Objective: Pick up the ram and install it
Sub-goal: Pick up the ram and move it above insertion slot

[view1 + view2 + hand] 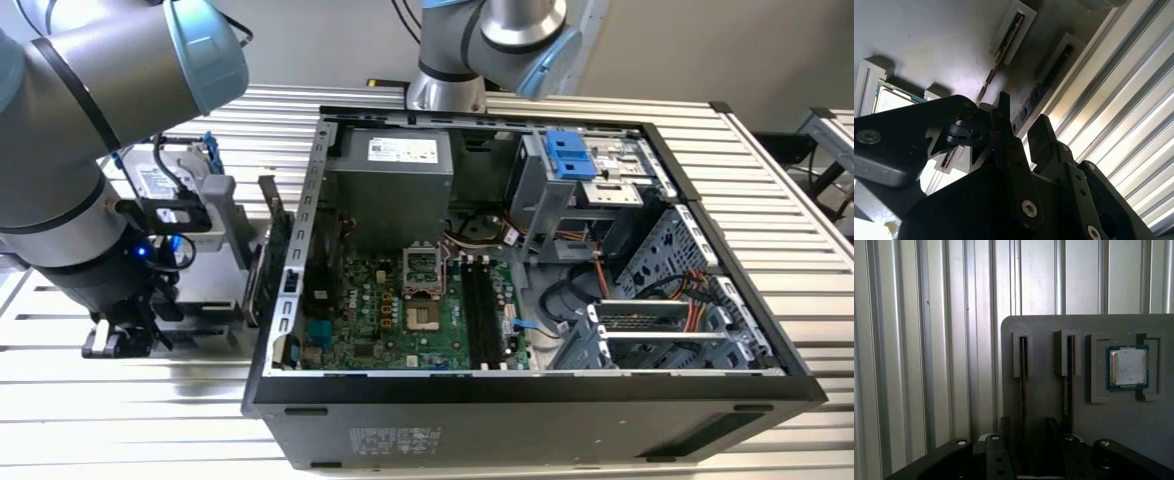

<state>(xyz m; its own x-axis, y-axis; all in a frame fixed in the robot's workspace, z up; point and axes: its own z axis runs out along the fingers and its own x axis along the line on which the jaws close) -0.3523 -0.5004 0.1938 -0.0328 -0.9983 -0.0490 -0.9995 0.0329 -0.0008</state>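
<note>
Gripper [1027, 426] released, straddling the ram [1024, 385], a thin dark stick standing on edge in a slotted gray holder [1044, 330], ribbed metal table [929, 365] beneath, open computer case [534, 400] at the holder's three o'clock in the exterior view

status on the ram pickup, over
Gripper open, jaws straddling ram in gray holder. Ram not yet gripped. Second ram stick close alongside.

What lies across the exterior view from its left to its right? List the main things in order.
Robot arm → motherboard → black memory slots → metal drive cage.
</note>
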